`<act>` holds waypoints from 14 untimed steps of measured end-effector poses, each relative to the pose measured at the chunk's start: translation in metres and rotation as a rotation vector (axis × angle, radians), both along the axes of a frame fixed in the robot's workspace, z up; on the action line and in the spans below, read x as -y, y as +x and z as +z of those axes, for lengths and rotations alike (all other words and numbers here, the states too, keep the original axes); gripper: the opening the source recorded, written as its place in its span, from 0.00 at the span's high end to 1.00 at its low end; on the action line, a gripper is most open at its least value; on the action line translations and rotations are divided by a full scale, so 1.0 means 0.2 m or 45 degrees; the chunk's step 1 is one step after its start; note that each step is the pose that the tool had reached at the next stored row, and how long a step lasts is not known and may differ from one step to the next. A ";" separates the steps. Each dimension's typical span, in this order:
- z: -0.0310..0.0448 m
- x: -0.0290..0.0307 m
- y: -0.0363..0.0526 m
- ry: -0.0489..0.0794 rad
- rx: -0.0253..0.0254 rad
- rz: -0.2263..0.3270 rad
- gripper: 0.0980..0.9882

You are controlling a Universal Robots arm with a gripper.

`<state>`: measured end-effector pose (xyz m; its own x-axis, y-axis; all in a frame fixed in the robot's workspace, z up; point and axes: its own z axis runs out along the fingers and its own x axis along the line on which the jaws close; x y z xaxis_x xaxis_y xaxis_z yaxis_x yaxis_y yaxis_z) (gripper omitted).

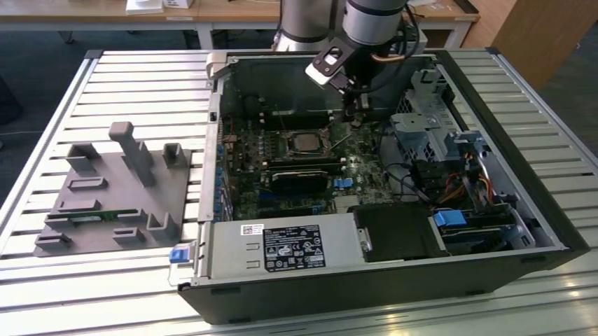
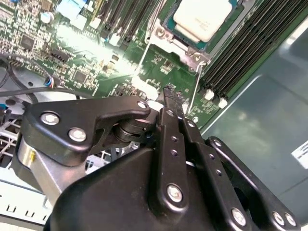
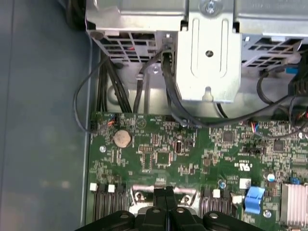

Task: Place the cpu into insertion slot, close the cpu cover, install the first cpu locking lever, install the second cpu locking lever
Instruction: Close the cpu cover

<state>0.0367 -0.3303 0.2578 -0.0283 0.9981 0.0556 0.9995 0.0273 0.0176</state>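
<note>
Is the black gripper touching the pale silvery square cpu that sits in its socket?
Apart. In the second wrist view, a stretch of green circuit board shows plainly between the gripper and the cpu.

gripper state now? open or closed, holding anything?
Black two-finger gripper: closed, fingers pressed together, nothing visibly held.

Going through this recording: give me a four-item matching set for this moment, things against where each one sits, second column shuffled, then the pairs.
1 cpu
2 tool
3 grey fixture
4 coin cell

A on the slatted table, exterior view's left of the case
B flat on the bare green board
C in the insertion slot
D over the board, exterior view's right of the slot

Pairs: 1-C, 2-D, 3-A, 4-B
</note>
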 end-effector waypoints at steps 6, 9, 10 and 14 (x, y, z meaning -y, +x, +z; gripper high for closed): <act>0.000 -0.001 0.040 0.000 -0.0002 0.000 0.99; 0.000 -0.001 0.067 0.000 -0.0011 0.000 0.99; -0.001 -0.001 0.074 0.000 -0.0013 0.000 0.99; -0.005 -0.002 0.096 0.000 -0.0033 0.000 0.99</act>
<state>0.0558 -0.3298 0.2568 -0.0281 0.9981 0.0555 0.9995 0.0273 0.0150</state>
